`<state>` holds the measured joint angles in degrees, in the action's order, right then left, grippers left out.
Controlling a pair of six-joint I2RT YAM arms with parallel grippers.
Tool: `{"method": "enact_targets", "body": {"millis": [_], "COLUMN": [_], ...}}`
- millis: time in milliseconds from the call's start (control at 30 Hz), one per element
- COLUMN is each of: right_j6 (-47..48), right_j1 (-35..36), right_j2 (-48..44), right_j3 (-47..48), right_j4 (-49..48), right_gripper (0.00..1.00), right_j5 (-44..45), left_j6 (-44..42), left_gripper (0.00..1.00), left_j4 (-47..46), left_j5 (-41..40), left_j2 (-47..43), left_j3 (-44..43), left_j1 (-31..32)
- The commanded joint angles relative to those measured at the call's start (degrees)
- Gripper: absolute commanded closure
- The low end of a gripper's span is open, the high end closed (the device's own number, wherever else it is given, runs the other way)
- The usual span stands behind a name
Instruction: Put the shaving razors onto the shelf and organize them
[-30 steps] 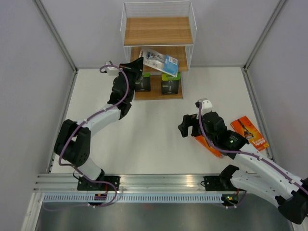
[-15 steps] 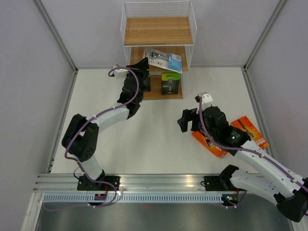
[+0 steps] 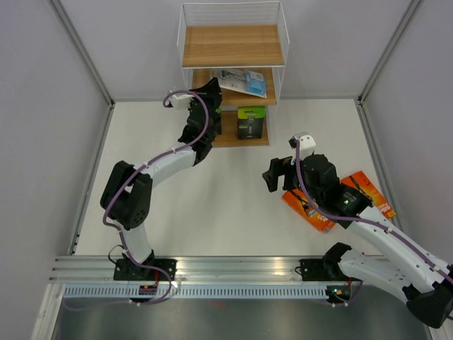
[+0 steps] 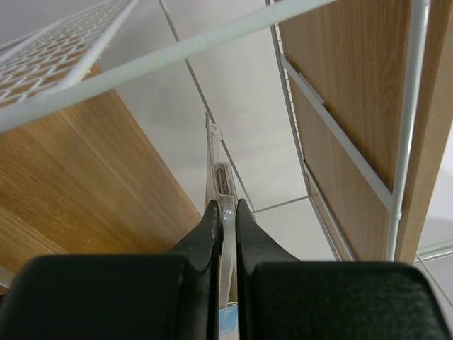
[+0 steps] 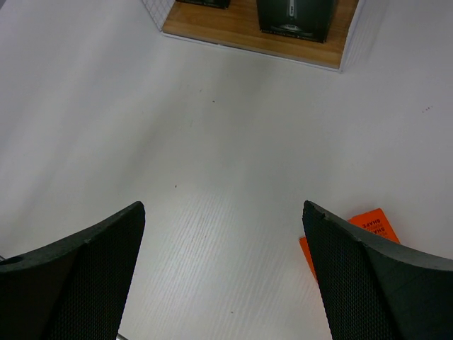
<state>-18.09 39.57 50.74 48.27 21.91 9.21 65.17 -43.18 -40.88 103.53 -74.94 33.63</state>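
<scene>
shelf: far centre | blister pack: in middle tier | upright pack: bottom board | flat packs: table, right

— What sits on the white table?
— An orange razor pack and a second orange pack (both right side).
— The shelf?
— A black-and-green pack on the bottom board; a blister pack possibly resting on the middle one.

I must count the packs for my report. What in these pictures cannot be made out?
Left black pack: covered by the left arm in the top view, cut by the upper edge in the right wrist view.
Near orange pack: partly under the right arm in the top view; print too small.
Blister pack: edge-on in the left gripper, left wrist view; face hidden.
</scene>
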Motion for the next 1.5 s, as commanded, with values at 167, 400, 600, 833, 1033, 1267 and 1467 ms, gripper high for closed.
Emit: {"method": "enact_targets", "body": {"millis": [167,400,600,833,1033,1267,1467], "right_j6": [0.9,1.3,0.3,-0.2,-0.6,-1.8,-2.6], "right_j1": [-0.5,-1.0,-1.3,-1.6,-1.7,-1.8,-1.9], "right_j2": [0.6,1.2,1.7,2.3,3.1,2.9,3.0], "right_j3": [1.7,1.6,1.1,0.8,1.1,0.9,1.2], "right_j4": [0.2,-0.6,-1.3,-2.2,-2.0,-1.7,-2.0], "right_gripper": [0.02,0.02,0.02,0.02,0.02,0.02,0.02], "right_j5": [0.3,-1.1,-3.1,-5.1,-5.3,-6.0,-6.8], "left_j6": [2.5,4.3,3.7,-1.8,-4.2,-5.9,-8.1], "left_gripper": [0.88,0.42,0.0,0.0,0.01,0.16,0.19], "left_j4": [12.1,20.0,29.4,39.5,48.4,54.3,61.2], "left_j5": [1.7,0.7,-0.7,-0.7,-1.2,-2.3,-0.3], "left_j2": [-0.1,-3.1,-7.5,-13.6,-13.1,-10.8,-9.8], "left_j3": [-5.2,-5.6,-5.8,-7.5,-10.1,-10.2,-13.4], "left_j1": [0.2,0.2,0.2,0.2,0.1,0.2,0.2]}}
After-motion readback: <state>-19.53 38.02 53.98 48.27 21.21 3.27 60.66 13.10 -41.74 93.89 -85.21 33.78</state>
